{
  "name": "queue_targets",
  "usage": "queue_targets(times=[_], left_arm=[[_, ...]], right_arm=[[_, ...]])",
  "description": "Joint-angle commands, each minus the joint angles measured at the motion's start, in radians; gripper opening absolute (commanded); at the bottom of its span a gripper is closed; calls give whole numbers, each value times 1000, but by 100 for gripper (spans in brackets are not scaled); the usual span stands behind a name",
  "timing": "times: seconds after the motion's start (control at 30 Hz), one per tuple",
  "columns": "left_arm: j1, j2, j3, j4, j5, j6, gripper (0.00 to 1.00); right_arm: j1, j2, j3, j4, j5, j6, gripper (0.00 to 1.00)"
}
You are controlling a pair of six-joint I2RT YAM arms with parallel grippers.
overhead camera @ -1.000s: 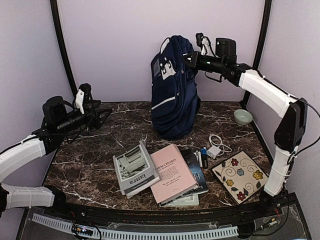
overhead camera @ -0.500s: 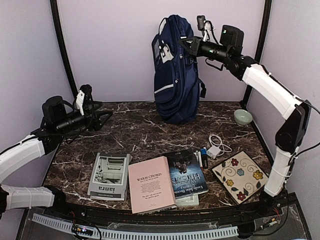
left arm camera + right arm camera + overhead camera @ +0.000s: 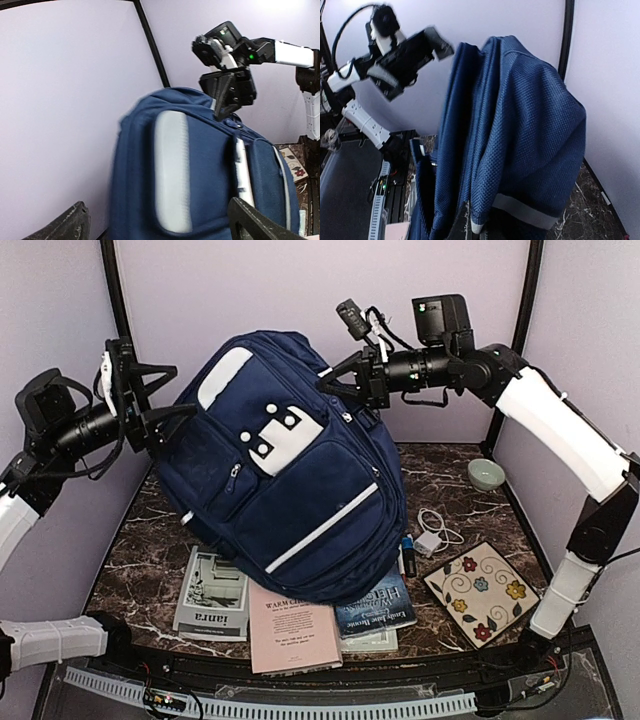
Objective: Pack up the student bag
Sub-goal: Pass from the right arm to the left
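Your right end effector (image 3: 332,380) pinches the top of the student bag (image 3: 300,510), which hangs tilted below it; your left end effector (image 3: 165,392) stands spread just beside the bag.

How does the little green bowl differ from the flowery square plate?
The green bowl is round and deep; the flowered plate is square and flat. The bowl is plain pale green; the plate is cream with coloured flowers and dark swirls. The bowl sits farther back; the plate lies near the front edge. Both rest on the right of the marble table, apart from the student bag.
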Motion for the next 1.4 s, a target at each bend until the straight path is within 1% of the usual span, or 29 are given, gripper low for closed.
queue_targets(times=[0.0,0.07,0.1,0.2,0.27,0.37,0.47,0.53,0.6,0.67,0.73,0.8,0.87,0.93,1.0,1.07,1.17,1.2,1.23,1.27,1.3,1.33,1.37], left_arm=[[-1,126,199,-260,-108,86,99],[-1,174,253,-302,-32,97,99],[-1,198,269,-298,35,99,99],[-1,268,318,-307,227,89,99],[-4,314,356,-324,323,71,99],[-8,346,357,-306,417,38,99],[-8,312,329,-214,459,-25,99],[-8,268,313,-116,441,-90,99],[-8,229,316,-72,440,-142,98],[-9,210,312,-45,437,-191,97],[-19,218,309,-75,386,-195,93],[-31,250,315,-142,293,-164,82],[-64,292,347,-227,214,-111,80],[-112,333,391,-306,135,-35,81],[-161,363,413,-347,25,47,86],[-179,393,419,-363,-41,99,89],[-182,437,430,-380,-117,124,89],[-182,443,427,-383,-115,124,88],[-184,446,419,-385,-84,124,84],[-185,443,405,-382,-38,127,79],[-188,433,383,-364,6,127,71],[-193,422,356,-344,52,128,54],[-200,410,325,-314,71,129,44]], right_arm=[[4,-30,91,-5,-65,-175,0],[7,-2,123,-68,-82,-210,0],[11,12,132,-87,-88,-231,0],[23,25,132,-102,-91,-258,0],[28,31,133,-102,-89,-264,0],[33,34,136,-98,-78,-272,0],[33,30,121,-92,-36,-288,0],[32,18,91,-67,36,-288,0],[33,10,57,-30,112,-289,0],[33,11,45,-20,127,-294,0],[34,20,51,-20,95,-288,0],[34,28,56,-17,59,-283,0],[35,32,57,-14,39,-285,0],[35,35,57,-14,27,-286,0],[35,37,58,-15,11,-285,0],[37,36,61,-15,-11,-283,0],[36,25,58,-12,-50,-280,0],[36,20,54,-10,-61,-277,0],[37,15,48,-6,-67,-274,0],[37,8,43,0,-68,-271,0],[37,2,36,4,-67,-271,0],[37,-3,28,9,-62,-271,0],[35,-10,18,17,-57,-268,0]])
